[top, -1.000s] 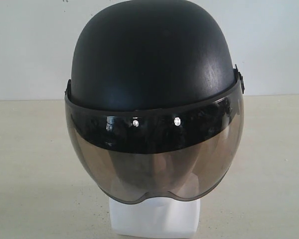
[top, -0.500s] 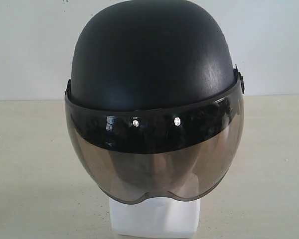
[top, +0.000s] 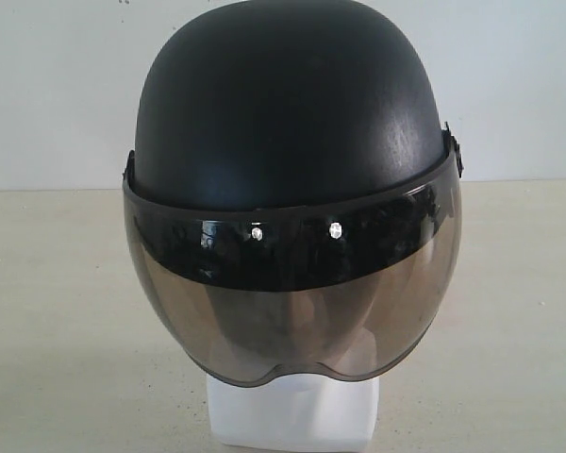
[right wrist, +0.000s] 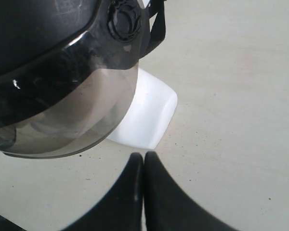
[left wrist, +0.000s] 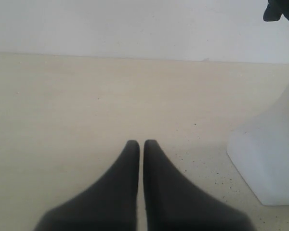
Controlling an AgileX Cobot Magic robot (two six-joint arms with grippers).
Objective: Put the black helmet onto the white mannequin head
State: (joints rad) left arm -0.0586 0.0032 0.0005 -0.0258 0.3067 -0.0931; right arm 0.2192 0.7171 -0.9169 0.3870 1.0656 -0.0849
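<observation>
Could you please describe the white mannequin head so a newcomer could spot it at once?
On the beige table, the black helmet fills the middle of the exterior view. The white mannequin head sits inside it, largely hidden behind the smoky visor. Its squarish base, showing below the visor's lower edge, is the only white thing standing on the table.

We hold our left gripper [left wrist: 141, 143] and our right gripper [right wrist: 143, 156] with fingertips pressed together, nothing between the jaws.

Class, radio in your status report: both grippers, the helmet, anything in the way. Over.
Left gripper shut, empty. Right gripper shut, empty. Black helmet seated on white mannequin head, visor down over face. Nothing seen in the way.
</observation>
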